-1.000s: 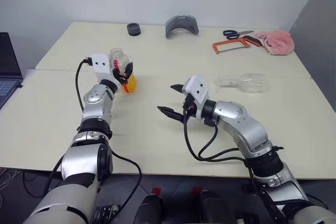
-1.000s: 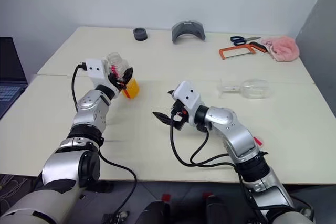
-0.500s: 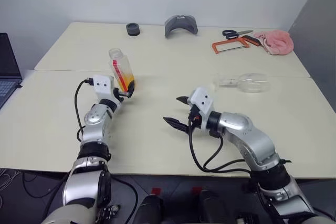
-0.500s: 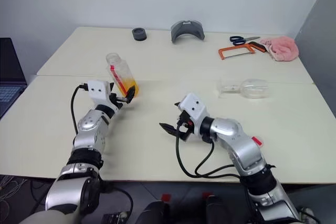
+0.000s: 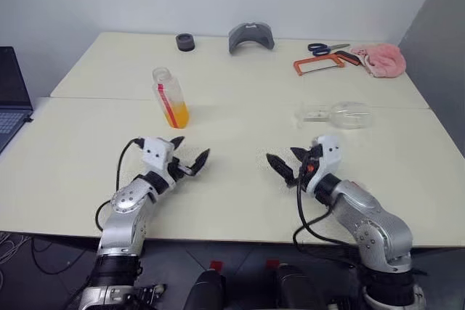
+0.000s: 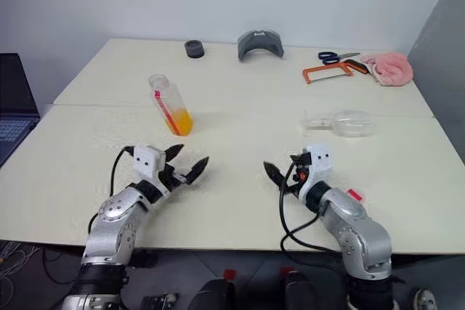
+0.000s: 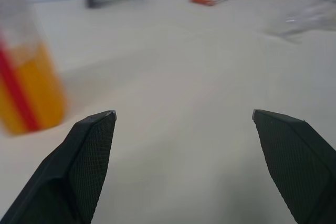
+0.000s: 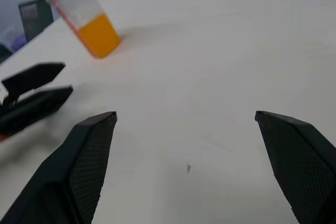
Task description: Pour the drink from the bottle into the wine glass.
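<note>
Both grippers held open and empty near the table's front edge; bottle upright, wine glass lying on its side.

The left gripper (image 5: 190, 157) and right gripper (image 5: 285, 162) are held low over the table (image 5: 232, 201), fingers spread wide and nothing gripped, both arms still moving with neither object engaged. Farther back, the bottle (image 5: 171, 97) is stood upright and uncapped, the drink (image 5: 177, 115) filling only its lower part. The wine glass (image 5: 341, 114) is laid on its side to the right, well apart from the bottle and seemingly empty, so pouring appears not yet done. Scissors (image 5: 327, 47) and a pink cloth (image 5: 381, 57) at the far edge are placed by the head views, while the drink is shown close by the left wrist view.
</note>
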You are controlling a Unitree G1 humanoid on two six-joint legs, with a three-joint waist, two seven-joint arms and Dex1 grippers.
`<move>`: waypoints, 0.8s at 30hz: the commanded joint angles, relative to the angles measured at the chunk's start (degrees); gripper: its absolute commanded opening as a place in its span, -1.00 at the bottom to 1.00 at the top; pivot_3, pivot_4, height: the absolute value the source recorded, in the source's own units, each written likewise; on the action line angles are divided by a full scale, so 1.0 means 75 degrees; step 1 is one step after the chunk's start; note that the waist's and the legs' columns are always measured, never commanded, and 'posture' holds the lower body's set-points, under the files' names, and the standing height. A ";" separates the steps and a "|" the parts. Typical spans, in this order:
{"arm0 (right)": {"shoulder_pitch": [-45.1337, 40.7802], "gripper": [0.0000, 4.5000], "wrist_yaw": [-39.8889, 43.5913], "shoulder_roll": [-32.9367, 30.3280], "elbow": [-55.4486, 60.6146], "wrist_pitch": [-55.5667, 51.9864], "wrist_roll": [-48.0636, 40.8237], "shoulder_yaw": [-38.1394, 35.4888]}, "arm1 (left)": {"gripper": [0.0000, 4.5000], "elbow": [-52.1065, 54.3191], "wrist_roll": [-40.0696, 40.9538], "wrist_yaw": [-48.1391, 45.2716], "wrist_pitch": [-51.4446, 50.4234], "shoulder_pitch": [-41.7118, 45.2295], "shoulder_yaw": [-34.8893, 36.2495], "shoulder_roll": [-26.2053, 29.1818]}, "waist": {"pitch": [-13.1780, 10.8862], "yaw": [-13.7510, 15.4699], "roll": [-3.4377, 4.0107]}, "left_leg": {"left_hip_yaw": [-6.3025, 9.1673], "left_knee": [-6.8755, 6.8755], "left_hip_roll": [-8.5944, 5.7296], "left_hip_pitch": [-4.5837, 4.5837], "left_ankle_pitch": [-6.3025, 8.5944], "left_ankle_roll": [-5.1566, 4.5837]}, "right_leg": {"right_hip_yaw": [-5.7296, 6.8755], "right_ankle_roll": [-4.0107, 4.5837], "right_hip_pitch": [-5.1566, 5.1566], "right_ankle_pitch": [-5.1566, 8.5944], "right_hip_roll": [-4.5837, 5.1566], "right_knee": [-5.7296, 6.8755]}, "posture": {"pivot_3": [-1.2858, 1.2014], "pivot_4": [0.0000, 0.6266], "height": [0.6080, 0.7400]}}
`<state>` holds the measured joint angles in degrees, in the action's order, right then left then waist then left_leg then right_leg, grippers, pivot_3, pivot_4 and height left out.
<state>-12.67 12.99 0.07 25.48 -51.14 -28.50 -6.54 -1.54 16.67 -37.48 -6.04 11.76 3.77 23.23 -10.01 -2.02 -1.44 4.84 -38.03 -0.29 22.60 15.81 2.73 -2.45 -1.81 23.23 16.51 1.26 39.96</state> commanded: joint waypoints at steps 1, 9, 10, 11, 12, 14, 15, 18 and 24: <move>-0.0665 1.00 -0.1046 0.0851 -0.0310 -0.0171 -0.0944 -0.1082 | 0.99 0.0593 0.0183 -0.0779 -0.0123 0.0144 -0.0274 0.0356 | 0.0001 -0.0007 0.0004 | -0.0003 0.0005 0.0001 -0.0006 0.0000 0.0000 | -0.0003 0.0000 0.0000 0.0000 -0.0001 0.0001 | 0.03 -0.52 1.00; -0.2356 1.00 -0.2756 0.1569 -0.2544 0.0954 -0.1865 -0.2655 | 0.99 0.0580 0.0391 -0.2192 -0.0364 0.0809 -0.0578 0.1027 | -0.0003 0.0000 0.0012 | -0.0028 0.0011 -0.0008 -0.0011 0.0000 0.0000 | -0.0007 0.0002 0.0000 0.0001 -0.0007 -0.0001 | 0.03 -0.52 1.00; -0.2491 1.00 -0.2815 0.1525 -0.2783 0.1106 -0.1948 -0.2711 | 0.99 0.0551 0.0366 -0.2266 -0.0354 0.0873 -0.0594 0.1051 | -0.0004 -0.0003 0.0013 | -0.0031 0.0012 -0.0007 -0.0011 0.0000 -0.0001 | -0.0005 0.0002 -0.0001 0.0001 -0.0006 -0.0001 | 0.03 -0.52 1.00; -0.2663 1.00 -0.2906 0.1506 -0.3099 0.1349 -0.1997 -0.2804 | 0.99 0.0571 0.0358 -0.2285 -0.0406 0.0971 -0.0614 0.1045 | -0.0005 -0.0016 0.0015 | -0.0033 0.0012 -0.0006 -0.0011 0.0001 -0.0001 | -0.0007 0.0002 0.0000 0.0001 -0.0006 -0.0001 | 0.03 -0.52 1.00; -0.2775 1.00 -0.2970 0.1484 -0.3323 0.1532 -0.2044 -0.2850 | 0.99 0.0589 0.0354 -0.2293 -0.0450 0.1038 -0.0625 0.1036 | -0.0006 -0.0030 0.0016 | -0.0034 0.0012 -0.0007 -0.0010 0.0001 -0.0002 | -0.0009 0.0002 0.0001 0.0001 -0.0007 -0.0001 | 0.03 -0.52 1.00; -0.2991 1.00 -0.3039 0.1444 -0.3749 0.1999 -0.2073 -0.2952 | 0.99 0.0613 0.0351 -0.2318 -0.0489 0.1145 -0.0652 0.0996 | -0.0007 -0.0066 0.0018 | -0.0036 0.0013 -0.0007 -0.0011 0.0001 -0.0002 | -0.0007 0.0002 0.0001 0.0001 -0.0011 -0.0001 | 0.03 -0.52 1.00; -0.3098 1.00 -0.3082 0.1397 -0.3964 0.2157 -0.2133 -0.3030 | 0.99 0.0658 0.0379 -0.2347 -0.0529 0.1175 -0.0668 0.0979 | -0.0007 -0.0090 0.0018 | -0.0036 0.0015 -0.0007 -0.0011 0.0001 -0.0002 | -0.0007 0.0002 0.0001 0.0001 -0.0013 -0.0001 | 0.03 -0.52 1.00; -0.3392 1.00 -0.3134 0.1235 -0.4660 0.2613 -0.2360 -0.3254 | 0.99 0.0721 0.0448 -0.2484 -0.0578 0.1181 -0.0709 0.0982 | -0.0007 -0.0154 0.0019 | -0.0035 0.0015 -0.0005 -0.0011 0.0001 -0.0003 | -0.0007 0.0002 0.0002 0.0001 -0.0014 0.0001 | 0.03 -0.52 1.00; -0.4314 1.00 -0.3076 0.0924 -0.6489 0.3664 -0.2508 -0.3697 | 0.99 0.0358 0.0357 -0.2697 -0.0425 0.1245 -0.0716 0.1064 | -0.0011 -0.0180 0.0026 | -0.0036 0.0017 -0.0003 -0.0011 0.0001 -0.0003 | -0.0008 0.0003 0.0003 0.0001 -0.0017 0.0001 | 0.03 -0.52 1.00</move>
<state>-41.90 -10.35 6.90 -20.70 -26.86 -45.95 -33.34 1.21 19.06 -57.07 -10.51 20.25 -2.04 30.63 -10.09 -3.37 -1.25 4.56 -37.91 -0.32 22.50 15.82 2.70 -2.54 -1.79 23.25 16.52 1.13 39.97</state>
